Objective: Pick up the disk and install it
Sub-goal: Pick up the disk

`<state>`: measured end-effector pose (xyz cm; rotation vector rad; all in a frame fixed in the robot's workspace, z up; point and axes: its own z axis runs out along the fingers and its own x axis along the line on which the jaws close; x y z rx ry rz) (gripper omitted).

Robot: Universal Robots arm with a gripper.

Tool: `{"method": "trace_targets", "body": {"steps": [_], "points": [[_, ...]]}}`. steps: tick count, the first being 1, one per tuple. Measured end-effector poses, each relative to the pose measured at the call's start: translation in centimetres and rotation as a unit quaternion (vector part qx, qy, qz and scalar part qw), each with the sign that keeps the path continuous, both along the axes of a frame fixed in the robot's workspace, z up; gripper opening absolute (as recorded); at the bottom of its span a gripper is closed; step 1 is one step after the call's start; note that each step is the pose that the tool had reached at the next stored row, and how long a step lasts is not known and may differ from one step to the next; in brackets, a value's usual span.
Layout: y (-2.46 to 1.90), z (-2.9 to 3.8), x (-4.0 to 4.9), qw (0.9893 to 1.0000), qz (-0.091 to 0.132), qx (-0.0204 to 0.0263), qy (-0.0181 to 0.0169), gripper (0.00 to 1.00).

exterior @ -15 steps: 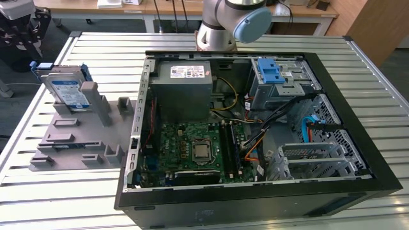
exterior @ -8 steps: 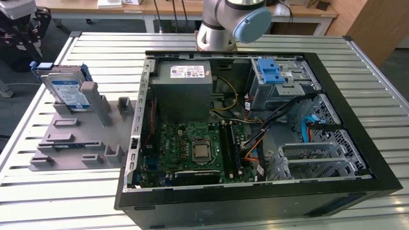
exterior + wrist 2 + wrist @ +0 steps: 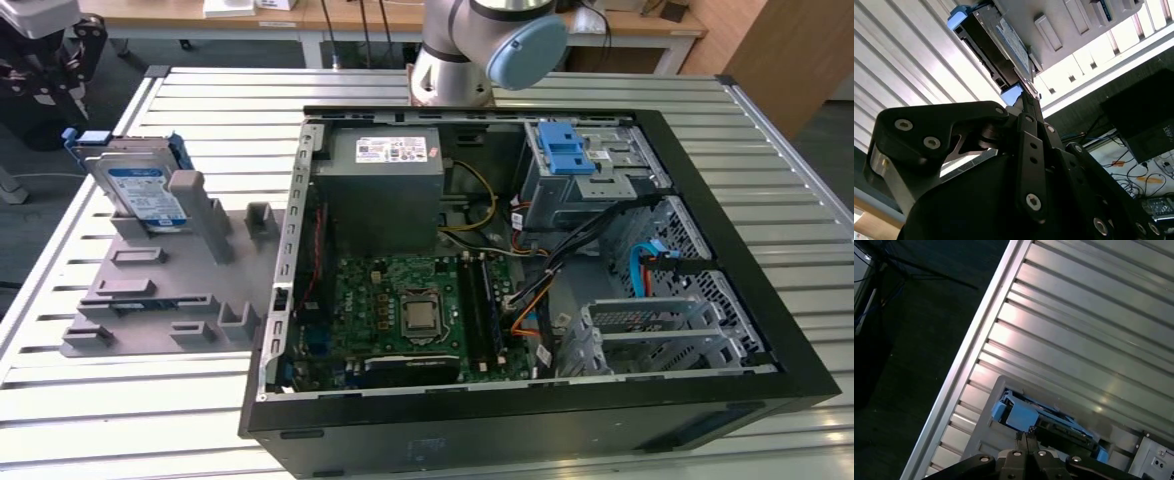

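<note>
Hand [image 3: 1025,433] near disk [image 3: 1021,416] in grey rack [image 3: 158,298]

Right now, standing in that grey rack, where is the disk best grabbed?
Probably pinch the disk across its flat faces near the top blue edge, coming from above. It stands on edge in the grey rack, which holds its lower part, leaving the top free.

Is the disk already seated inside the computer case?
No, the disk stands on edge in the grey holder on the table, to the exterior view's left of the open computer case.
</note>
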<state>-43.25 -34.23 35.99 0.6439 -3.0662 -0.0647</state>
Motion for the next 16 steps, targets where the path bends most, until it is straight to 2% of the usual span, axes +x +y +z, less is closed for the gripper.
{"method": "trace_targets", "body": {"steps": [9,16], "points": [[0.00,0.00,0.00,0.9996,0.030,0.0000,0.0000,0.11],[0.00,0.00,0.00,0.9977,0.068,0.0000,0.0000,0.11]]}}
